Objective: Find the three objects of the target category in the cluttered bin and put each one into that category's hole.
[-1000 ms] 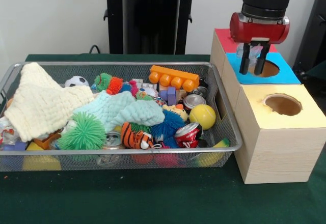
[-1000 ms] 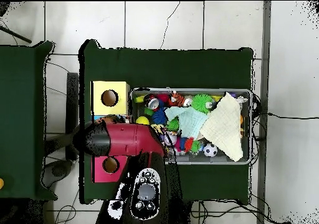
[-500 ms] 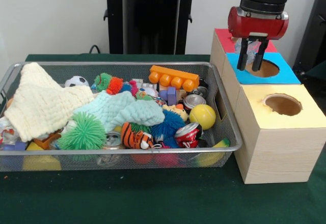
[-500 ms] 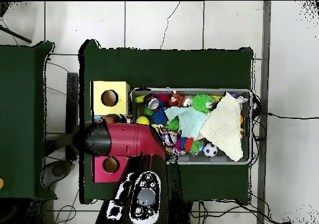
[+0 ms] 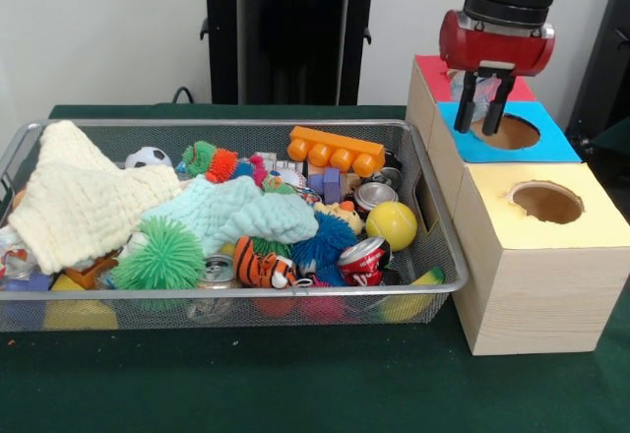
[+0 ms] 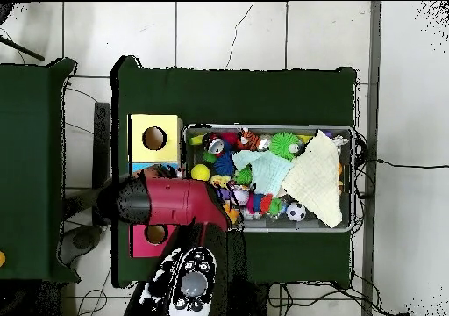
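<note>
Clutter is filling the bin (image 5: 438, 256) at near left; farther right, the tool (image 5: 484, 103) is hovering over the blue hole (image 5: 509, 132), prongs nearly closed, possibly pinching something pale. Next: dropping it in, or returning to search.

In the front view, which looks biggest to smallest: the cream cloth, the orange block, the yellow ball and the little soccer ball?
Largest to smallest:
1. cream cloth
2. orange block
3. yellow ball
4. soccer ball, partly hidden and farther back, so less sure.
</note>
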You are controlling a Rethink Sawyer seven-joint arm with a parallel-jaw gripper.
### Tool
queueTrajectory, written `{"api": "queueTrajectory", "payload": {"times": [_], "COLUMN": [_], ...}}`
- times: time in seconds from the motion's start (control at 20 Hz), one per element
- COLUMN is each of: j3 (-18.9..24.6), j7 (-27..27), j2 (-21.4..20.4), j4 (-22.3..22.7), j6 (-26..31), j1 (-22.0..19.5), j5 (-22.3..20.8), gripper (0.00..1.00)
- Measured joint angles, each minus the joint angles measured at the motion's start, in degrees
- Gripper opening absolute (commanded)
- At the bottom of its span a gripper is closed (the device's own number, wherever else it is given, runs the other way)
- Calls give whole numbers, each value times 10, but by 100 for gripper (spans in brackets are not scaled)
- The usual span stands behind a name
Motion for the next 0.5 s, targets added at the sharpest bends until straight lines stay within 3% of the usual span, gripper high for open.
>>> {"api": "queueTrajectory", "payload": {"times": [0.5], "j3": [-33], "j7": [0], "j2": [15], "j4": [0], "j6": [0], "j1": [52], "j5": [14], "gripper": [0]}}
